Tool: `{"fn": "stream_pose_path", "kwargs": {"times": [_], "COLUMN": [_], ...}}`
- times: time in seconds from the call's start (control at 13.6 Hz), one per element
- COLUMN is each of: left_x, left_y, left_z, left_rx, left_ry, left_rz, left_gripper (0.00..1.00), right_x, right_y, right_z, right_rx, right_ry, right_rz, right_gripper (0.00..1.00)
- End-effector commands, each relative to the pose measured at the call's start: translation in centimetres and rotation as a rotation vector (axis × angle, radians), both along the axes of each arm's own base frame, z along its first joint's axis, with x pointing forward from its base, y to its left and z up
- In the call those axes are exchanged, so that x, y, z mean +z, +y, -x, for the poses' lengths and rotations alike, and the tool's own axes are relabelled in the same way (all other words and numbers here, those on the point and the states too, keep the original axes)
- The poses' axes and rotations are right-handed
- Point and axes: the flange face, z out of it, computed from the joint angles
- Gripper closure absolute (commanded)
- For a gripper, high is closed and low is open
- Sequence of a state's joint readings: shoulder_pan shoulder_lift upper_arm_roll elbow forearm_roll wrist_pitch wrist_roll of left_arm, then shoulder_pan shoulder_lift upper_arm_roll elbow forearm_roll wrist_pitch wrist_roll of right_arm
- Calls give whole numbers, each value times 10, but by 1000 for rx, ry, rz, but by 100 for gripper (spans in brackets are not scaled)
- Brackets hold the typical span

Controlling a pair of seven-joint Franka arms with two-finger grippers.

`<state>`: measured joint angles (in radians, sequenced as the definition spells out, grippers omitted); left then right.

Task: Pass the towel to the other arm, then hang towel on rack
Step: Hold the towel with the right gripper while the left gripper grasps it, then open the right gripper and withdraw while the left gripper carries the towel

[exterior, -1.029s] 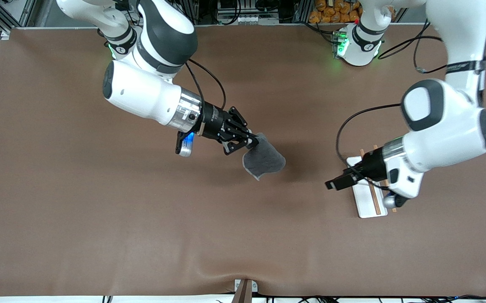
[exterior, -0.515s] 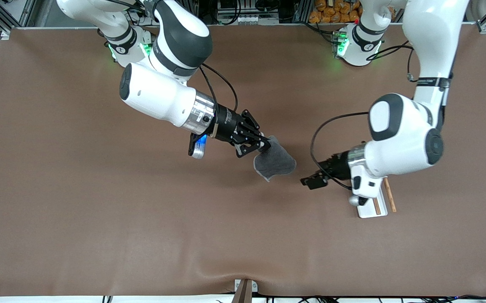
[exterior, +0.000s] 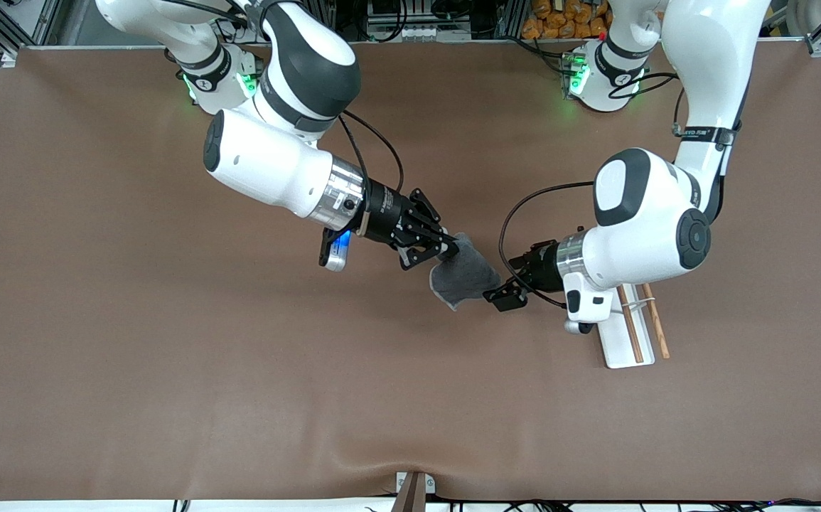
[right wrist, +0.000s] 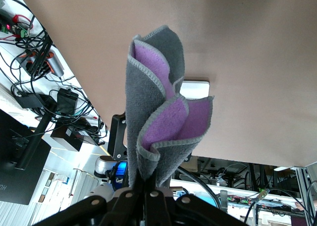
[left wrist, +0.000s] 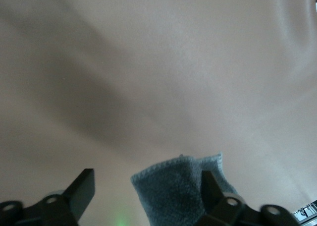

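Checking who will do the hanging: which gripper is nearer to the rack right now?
Left. The left gripper is over the table just beside the rack, open around the towel's free edge. The right gripper, shut on the towel, is farther toward the right arm's end.

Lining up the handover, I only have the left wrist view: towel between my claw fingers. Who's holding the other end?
Observer: The right claw, shut on one end of the towel, over mid-table.
Operator: My claw, seen from the front?
Observer: The left claw is open around the towel's free end.
Operator: Where's the rack?
Observer: The rack stands on the table toward the left arm's end, partly under that arm's wrist.
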<state>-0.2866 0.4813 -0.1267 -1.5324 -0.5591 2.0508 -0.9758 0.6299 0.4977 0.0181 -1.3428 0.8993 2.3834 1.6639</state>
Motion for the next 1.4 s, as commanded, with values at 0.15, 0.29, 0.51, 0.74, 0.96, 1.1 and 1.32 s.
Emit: {"fn": "stream_pose_path", "kwargs": {"times": [0.15,0.29,0.51,0.74,0.96,1.1,1.32], "left_x": [7,9,16,30,40,32,25], "left_y": [-6,-2,6,20,60,109,180], "left_z": [7,4,0,-4,-13,-20,-27], "left_rx": [7,10,15,28,7,-66,-168], "left_ry": [15,9,-8,-32,-49,-44,-78], "left_rz": [16,15,19,13,12,20,39], "left_gripper": [93,100,100,100,100,100,100], "right_x": [4,4,3,5,1,-3,-15], "right_y": [5,4,-1,-6,-15,-31,-73], "right_z": [-4,-5,-8,-11,-15,-24,-40], "right_rx": [-19,-20,-25,-27,-15,-16,54], "right_ry": [7,8,7,8,25,40,81], "right_rz": [-24,-24,-21,-20,3,13,133], "right_gripper": [100,100,100,66,0,0,0]}}
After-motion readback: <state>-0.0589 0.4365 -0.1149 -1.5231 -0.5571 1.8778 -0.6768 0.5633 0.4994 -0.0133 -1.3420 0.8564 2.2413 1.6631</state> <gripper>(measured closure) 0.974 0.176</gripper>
